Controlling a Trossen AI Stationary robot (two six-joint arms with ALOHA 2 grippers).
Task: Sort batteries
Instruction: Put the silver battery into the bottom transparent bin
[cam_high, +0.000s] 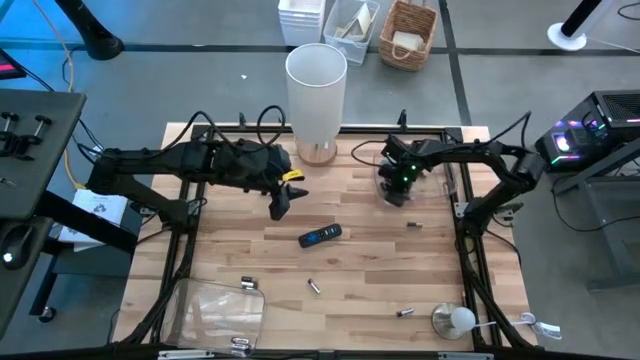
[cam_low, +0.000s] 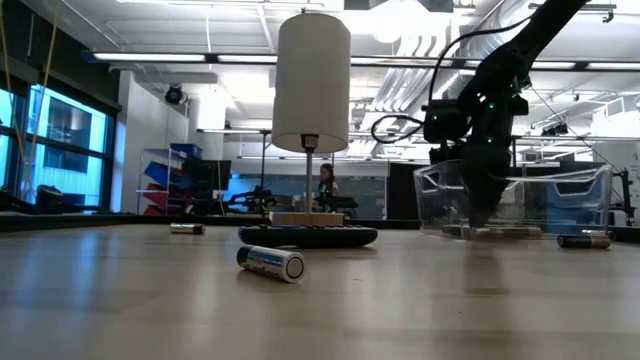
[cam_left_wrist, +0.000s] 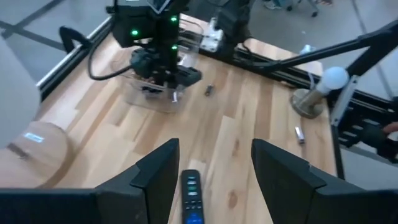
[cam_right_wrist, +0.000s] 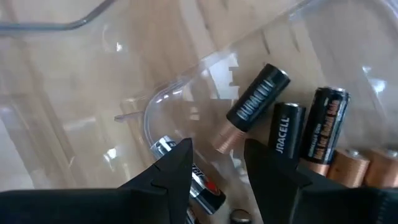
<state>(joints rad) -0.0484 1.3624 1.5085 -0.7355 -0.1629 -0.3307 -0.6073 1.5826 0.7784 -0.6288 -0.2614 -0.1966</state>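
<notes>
At the near left corner of the table (cam_high: 340, 215) a clear tray (cam_high: 215, 312) is seen, with silvery batteries (cam_high: 250, 284) at its far edge and its near edge, presumably one sorting pile. Further along, the left gripper (cam_high: 281, 203) is held above the wood beside the lamp (cam_high: 317, 95), its fingers (cam_left_wrist: 152, 177) part-way open and nothing between them. The black remote (cam_high: 320, 236) lies just beneath and ahead of it, framed by the fingers in the left wrist view; since that bar is no battery, this arm is judged to be waiting, parked clear of the other's work.

Loose batteries are left scattered: one mid-table (cam_high: 313, 287), one close to the low camera (cam_low: 270, 262), one near the small round-headed stand (cam_high: 404, 313), one to the right of the remote (cam_high: 414, 226).

On the right, the right gripper (cam_high: 396, 188) is lowered into a clear bin (cam_low: 520, 200) at the far side. In the right wrist view its fingertips (cam_right_wrist: 180, 163) are seen part-way apart over a silvery battery (cam_right_wrist: 198, 180) on the bin floor; whether it is gripped or just let go cannot be told. Copper-banded batteries (cam_right_wrist: 258, 104) are heaped beside it, so this bin appears to be meant for the dark sort, and the silvery one looks out of place there.
</notes>
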